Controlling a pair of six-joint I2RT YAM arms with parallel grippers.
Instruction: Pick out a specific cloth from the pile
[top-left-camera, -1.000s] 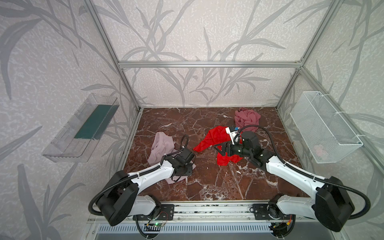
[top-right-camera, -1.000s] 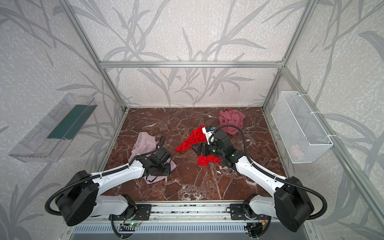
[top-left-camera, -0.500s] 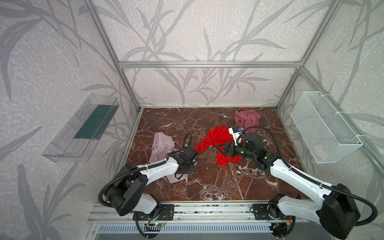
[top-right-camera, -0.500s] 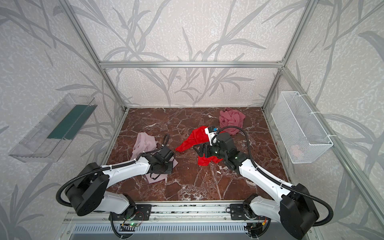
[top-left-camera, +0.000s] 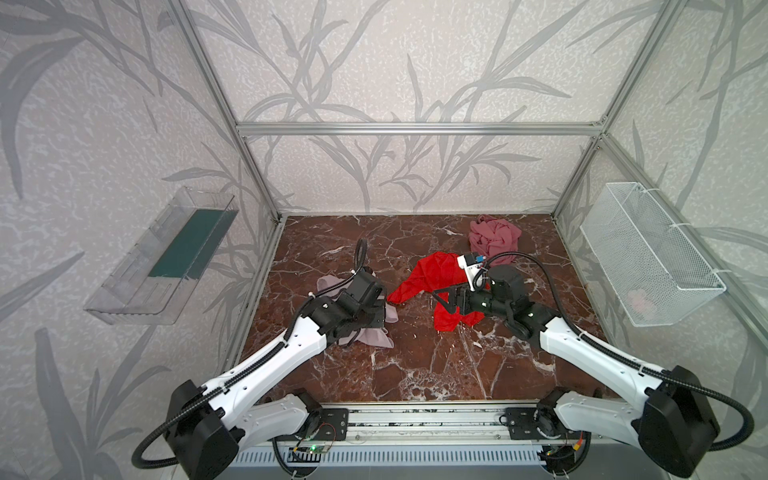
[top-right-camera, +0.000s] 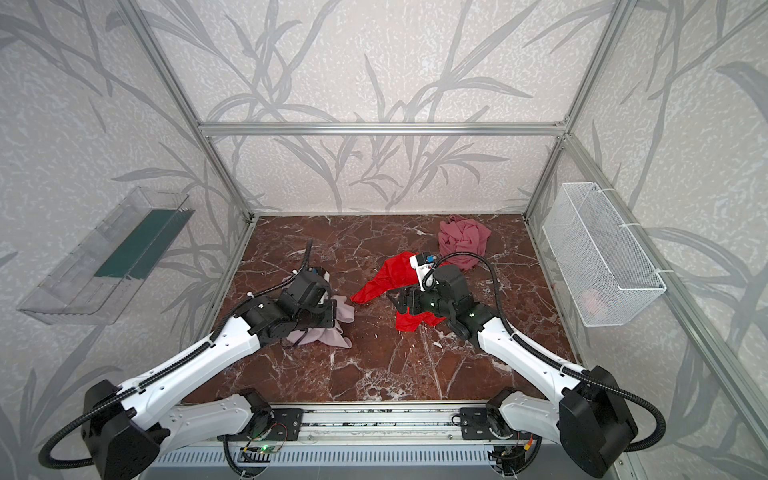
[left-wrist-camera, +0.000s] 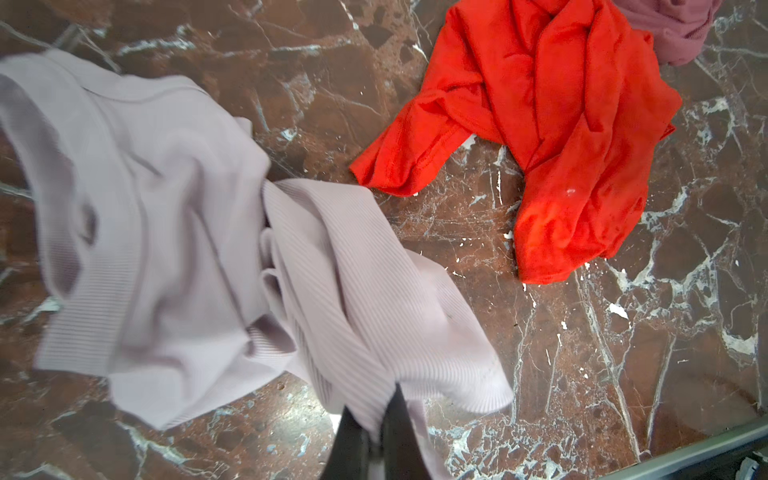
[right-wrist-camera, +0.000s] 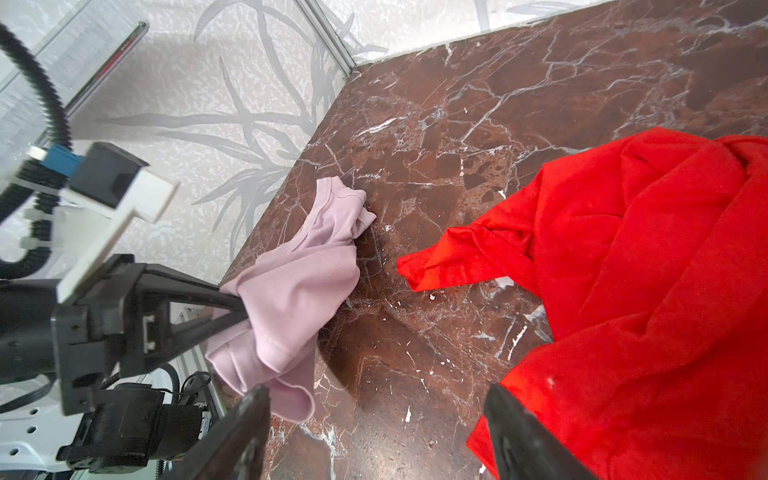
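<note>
Cloth (right-wrist-camera: 299, 286) is pinched at one end by the left fingers (right-wrist-camera: 199, 289) and is stretched long ahead of them; the farther right fingers (right-wrist-camera: 245, 428) are spread wide.

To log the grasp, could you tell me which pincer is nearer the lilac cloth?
Left. The left pincer is shut on the lilac cloth; the right pincer hangs open by the red cloth.
</note>
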